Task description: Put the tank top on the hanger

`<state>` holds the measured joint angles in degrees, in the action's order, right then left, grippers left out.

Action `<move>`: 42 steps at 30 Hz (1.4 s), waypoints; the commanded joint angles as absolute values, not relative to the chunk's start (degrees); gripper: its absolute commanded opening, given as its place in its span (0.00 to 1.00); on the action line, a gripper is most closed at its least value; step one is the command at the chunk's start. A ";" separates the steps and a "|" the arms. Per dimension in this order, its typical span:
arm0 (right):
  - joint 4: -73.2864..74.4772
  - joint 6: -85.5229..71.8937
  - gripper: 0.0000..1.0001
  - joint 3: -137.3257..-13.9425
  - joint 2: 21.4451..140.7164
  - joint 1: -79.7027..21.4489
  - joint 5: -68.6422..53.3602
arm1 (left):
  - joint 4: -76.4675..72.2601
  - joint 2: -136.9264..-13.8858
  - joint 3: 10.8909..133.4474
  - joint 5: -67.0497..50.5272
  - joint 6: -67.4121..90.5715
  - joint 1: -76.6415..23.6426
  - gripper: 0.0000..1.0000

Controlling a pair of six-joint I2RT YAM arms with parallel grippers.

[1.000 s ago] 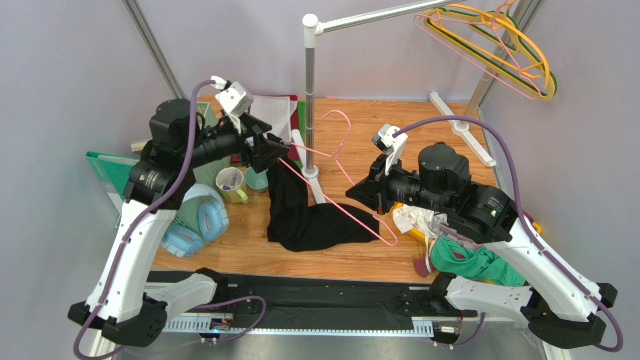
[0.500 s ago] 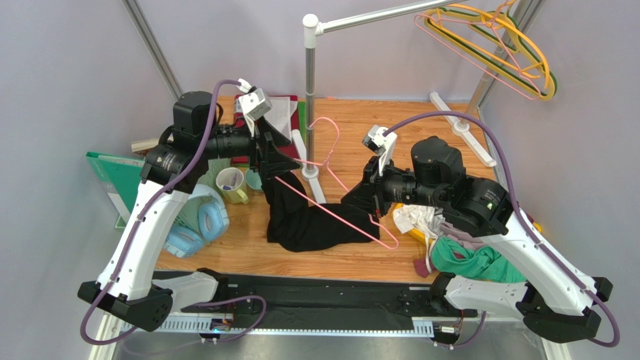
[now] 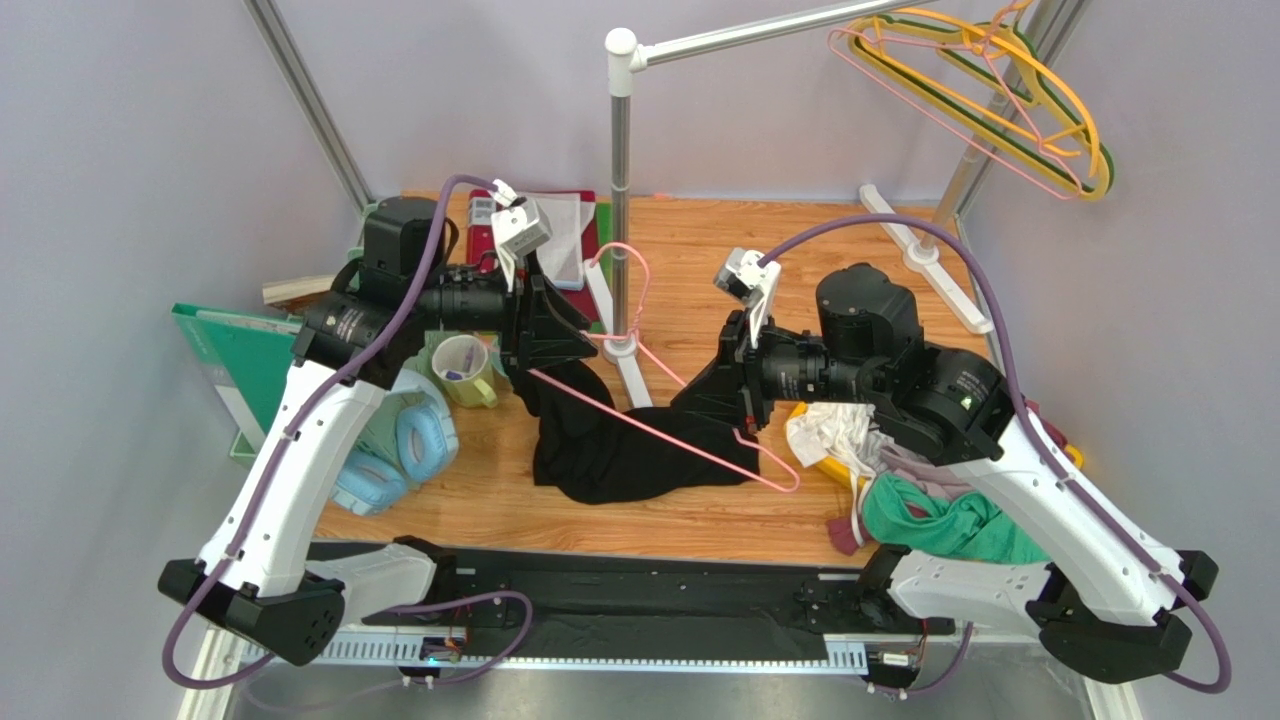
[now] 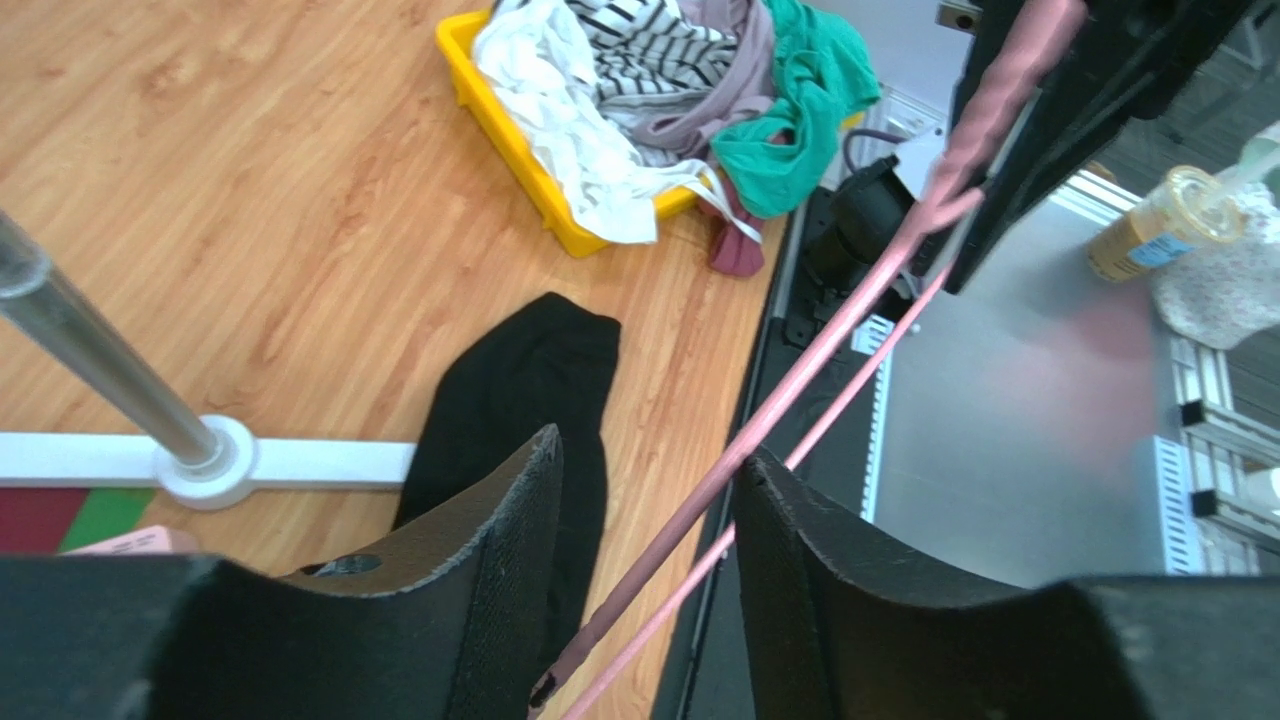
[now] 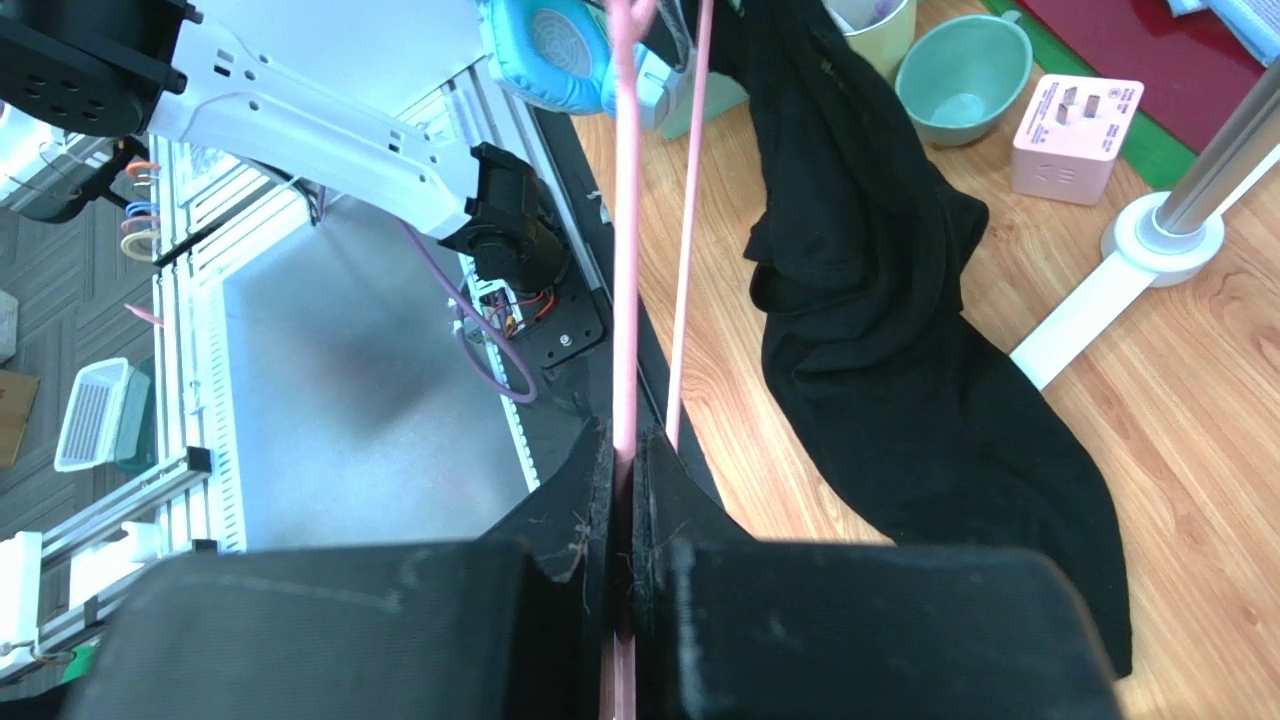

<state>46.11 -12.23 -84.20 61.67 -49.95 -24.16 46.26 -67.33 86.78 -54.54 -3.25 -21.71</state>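
Tank top [image 3: 624, 450] lay bunched and black on the wooden table [image 3: 781, 248] between the two arms, just beside the foot of a steel pole [image 3: 619, 180]. One end rose toward the left arm; whether that end hung on the wire could not be told. Pale grey walls [image 3: 181, 120] closed in the table, and the pole's side arm carried a cluster of coloured hangers [image 3: 1052, 113] at the upper right.

The pink hanger [image 5: 624, 300] was held slanting above the garment. The right gripper [image 5: 627, 473] was clenched on its wire. The left gripper [image 4: 649, 450] stood with jaws apart on either side of two strands, pinching neither as far as could be seen.

At the table's right edge a yellow tray [image 4: 504, 135] held a heap of clothes. Among them were a striped garment [image 4: 646, 38], a white cloth [image 4: 556, 105] and a green garment [image 4: 796, 75] spilling over the rim. At the left stood a mug [image 3: 466, 371] and a teal bowl [image 5: 962, 78], with blue headphones [image 3: 398, 443] near them.
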 commanded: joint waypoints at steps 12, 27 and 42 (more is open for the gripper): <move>38.23 -9.59 0.00 -79.46 61.70 -46.67 -22.33 | 46.76 -65.92 84.64 -57.92 -4.04 -21.53 0.03; 32.78 -6.33 0.03 -75.50 62.49 -46.67 -8.88 | 42.98 -61.53 76.82 -54.15 -2.11 -22.32 0.00; 32.43 -2.99 0.44 -74.88 65.92 -47.11 -9.05 | 41.22 -61.17 74.00 -49.74 -2.20 -26.28 0.00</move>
<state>35.94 -5.41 -73.95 65.47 -46.89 -9.87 43.81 -61.23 73.78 -48.64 -2.79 -25.82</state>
